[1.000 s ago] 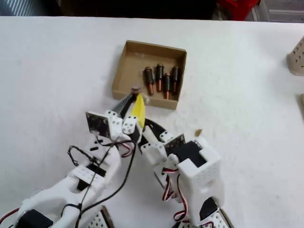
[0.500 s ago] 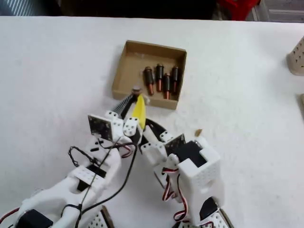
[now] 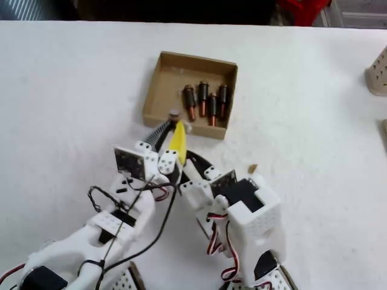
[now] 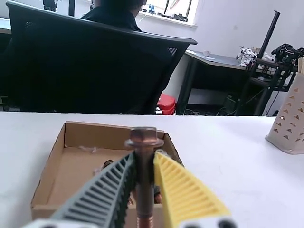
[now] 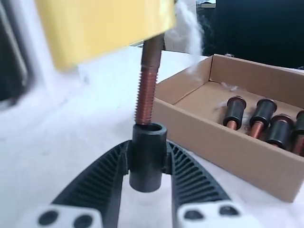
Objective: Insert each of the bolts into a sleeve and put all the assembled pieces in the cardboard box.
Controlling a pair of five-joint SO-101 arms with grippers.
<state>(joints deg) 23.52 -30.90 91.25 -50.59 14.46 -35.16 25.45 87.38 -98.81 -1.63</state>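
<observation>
**Bolt meeting sleeve at the box's near wall**

Open room: the white table (image 3: 72, 72) lies bare to both sides of the cardboard box (image 3: 158, 90). A beige perforated object (image 3: 377, 72) stands at the far right edge, and a small brown scrap (image 3: 253, 168) lies near the right arm.

Left gripper (image 4: 144, 156): jaws clamped on the upright bolt (image 4: 144, 138), head uppermost, just beside the box's near wall.

Right gripper (image 5: 147, 152): jaws closed round the black sleeve (image 5: 147, 161), held upright beneath the bolt. The threaded end is at the sleeve's mouth.

Box contents: four assembled pieces (image 3: 205, 100), side by side toward its right wall. The left half of the floor is bare.
</observation>
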